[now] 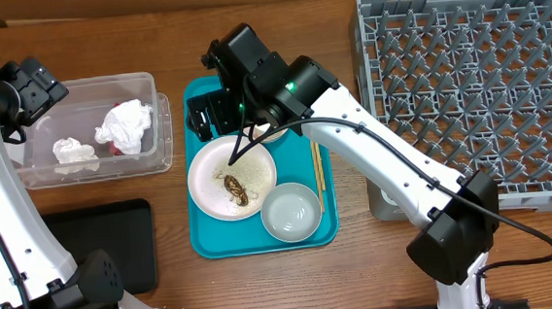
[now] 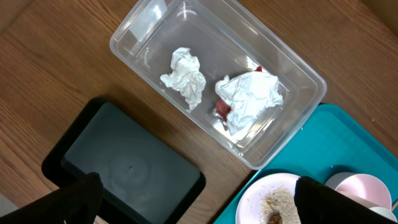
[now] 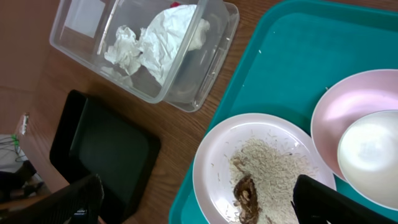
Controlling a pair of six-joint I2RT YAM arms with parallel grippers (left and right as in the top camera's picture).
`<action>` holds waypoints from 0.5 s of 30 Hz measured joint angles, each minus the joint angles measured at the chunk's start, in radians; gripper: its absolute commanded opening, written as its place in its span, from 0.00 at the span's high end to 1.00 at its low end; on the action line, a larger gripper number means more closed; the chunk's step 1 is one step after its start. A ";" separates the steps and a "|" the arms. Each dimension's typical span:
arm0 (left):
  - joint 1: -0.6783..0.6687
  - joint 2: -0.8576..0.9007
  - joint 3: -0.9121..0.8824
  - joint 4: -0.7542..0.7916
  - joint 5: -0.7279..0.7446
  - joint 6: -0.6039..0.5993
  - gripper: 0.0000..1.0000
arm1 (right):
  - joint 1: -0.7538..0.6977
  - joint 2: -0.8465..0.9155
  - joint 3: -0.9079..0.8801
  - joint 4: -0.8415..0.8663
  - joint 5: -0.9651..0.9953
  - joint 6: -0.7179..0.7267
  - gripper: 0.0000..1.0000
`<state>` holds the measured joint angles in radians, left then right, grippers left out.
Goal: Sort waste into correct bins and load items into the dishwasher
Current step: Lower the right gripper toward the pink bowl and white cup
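Both grippers are standing spread wide and pinching nothing. The right gripper (image 1: pixel 210 115) is hanging over the far left part of the teal tray (image 1: pixel 207 239), just above the far edge of the plate (image 1: pixel 210 183). In the right wrist view the plate is lying between its two fingers, closer to the right one.

Rice (image 3: pixel 273 163) is spreading across the plate, and the brown scrap (image 3: pixel 245 194) is lying at the near edge of the rice. The pink bowl (image 3: pixel 339 109) is sitting just beside the plate on its far right side, mostly hidden under the right arm (image 1: pixel 373 143) in the overhead view. The white cup (image 3: pixel 373 152) is overlapping the pink bowl, and I cannot tell whether it is sitting inside it. The whitish bowl (image 1: pixel 291 213) is sitting just beside the plate at the near right of the teal tray. The chopsticks (image 1: pixel 318 166) are lying along the right side of that tray, to the right of the gripper.

The left gripper (image 1: pixel 30 89) is hanging over the far left corner of the clear tub (image 1: pixel 149 85). Inside the tub the larger tissue (image 1: pixel 128 124) is lying toward the right end and the smaller tissue (image 1: pixel 73 152) toward the left. The red wrapper (image 2: pixel 222 110) is peeking out from under the larger one. The black tray (image 1: pixel 107 246) is lying on the table (image 1: pixel 353 285) near of the tub, with a strip of wood showing between them. The dish rack (image 1: pixel 476 82) is sitting at the far right, well apart from both grippers
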<state>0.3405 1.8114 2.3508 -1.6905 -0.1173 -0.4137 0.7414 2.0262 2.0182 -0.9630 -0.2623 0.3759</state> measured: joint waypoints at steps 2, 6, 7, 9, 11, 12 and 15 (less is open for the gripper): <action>0.000 0.000 0.000 0.000 0.000 0.000 0.00 | 0.000 0.000 0.000 0.002 0.005 0.010 0.00; 0.000 0.000 0.000 0.000 0.000 0.000 0.00 | 0.000 0.000 0.000 0.002 0.024 0.018 0.00; 0.000 0.000 0.000 0.000 0.000 0.000 0.00 | 0.000 0.000 0.000 0.002 0.026 0.017 0.00; 0.000 0.000 0.000 0.000 0.000 0.000 0.00 | 0.000 0.000 0.000 0.002 0.033 0.019 0.00; 0.000 0.000 0.000 0.000 0.000 0.000 0.00 | 0.000 0.000 0.000 0.000 0.047 0.020 0.00; 0.000 0.000 0.000 0.000 0.000 0.000 0.00 | 0.000 0.000 0.000 -0.002 0.061 0.021 0.00; 0.000 0.000 0.000 0.000 0.000 0.000 0.00 | 0.000 0.000 0.000 -0.013 0.116 0.021 0.00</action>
<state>0.3405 1.8114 2.3508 -1.6905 -0.1173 -0.4137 0.7410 2.0266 2.0182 -0.9756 -0.1467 0.3969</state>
